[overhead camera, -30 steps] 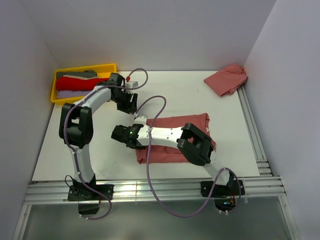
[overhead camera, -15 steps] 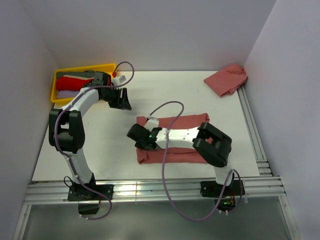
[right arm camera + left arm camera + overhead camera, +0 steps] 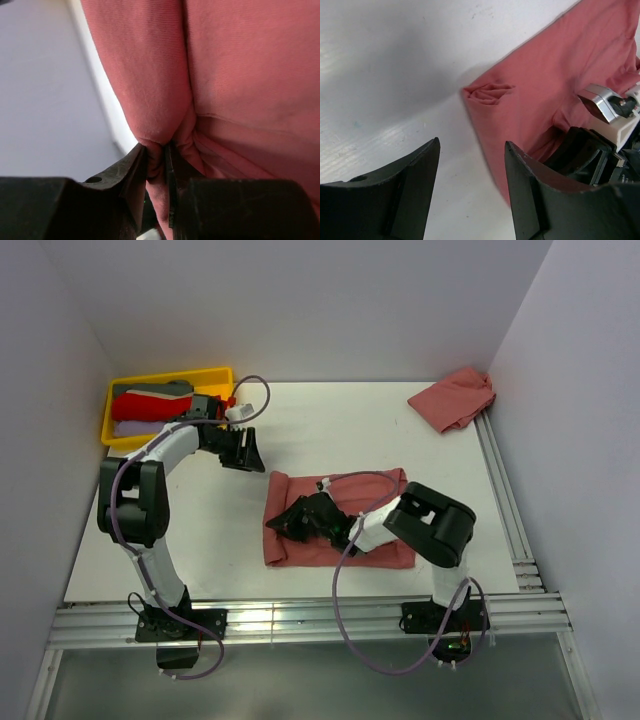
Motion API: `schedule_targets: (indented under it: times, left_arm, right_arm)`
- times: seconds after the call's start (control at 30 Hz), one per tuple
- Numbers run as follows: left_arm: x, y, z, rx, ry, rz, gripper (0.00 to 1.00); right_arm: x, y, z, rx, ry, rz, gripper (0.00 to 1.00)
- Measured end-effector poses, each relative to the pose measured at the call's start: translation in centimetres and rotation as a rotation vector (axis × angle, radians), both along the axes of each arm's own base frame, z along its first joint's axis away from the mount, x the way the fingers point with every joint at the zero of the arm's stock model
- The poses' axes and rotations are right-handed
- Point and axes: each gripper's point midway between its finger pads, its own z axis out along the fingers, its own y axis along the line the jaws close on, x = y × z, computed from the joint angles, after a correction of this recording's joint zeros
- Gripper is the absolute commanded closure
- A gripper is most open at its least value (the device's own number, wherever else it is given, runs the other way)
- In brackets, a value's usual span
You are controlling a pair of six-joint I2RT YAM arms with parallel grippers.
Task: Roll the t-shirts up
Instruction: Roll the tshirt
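Item 1: salmon-red t-shirt (image 3: 365,492), folded rectangle, flat at frame centre, left edge bunched up.
Item 2: second salmon-red t-shirt (image 3: 453,397), crumpled heap, upper right.

A robotics lab test cell: a flat white tabletop (image 3: 330,430) boxed in by plain pale grey panel walls (image 3: 300,310), with slotted aluminium rails (image 3: 270,628) along its near edge carrying 2 white-and-black robot arms (image 3: 160,565) trailing loose purple cables (image 3: 334,592).

Soft matt cloth t-shirt (image 3: 283,545), smooth matt table (image 3: 350,430), smooth plastic tray (image 3: 210,373), matt black plastic left gripper (image 3: 472,145)
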Motion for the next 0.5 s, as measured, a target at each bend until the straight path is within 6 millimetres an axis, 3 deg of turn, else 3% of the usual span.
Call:
schedule_targets:
  times: [0.2,0.37,0.5]
  left_arm:
    - [-1.3,-0.4,-1.5,0.021,0.015,-0.036,0.41]
    - [-2.9,-1.1,-3.2,0.066,0.034,-0.075,0.44]
    - [-2.9,-1.7,-3.6,0.103,0.015,-0.091,0.5]
  right_arm:
    - [-0.1,1.7,0.7,0.155,0.029,0.021,0.75]
    - [-0.5,1.7,0.8,0.213,0.053,0.013,0.72]
    - [-0.6,1.4,0.6,0.231,0.069,0.002,0.66]
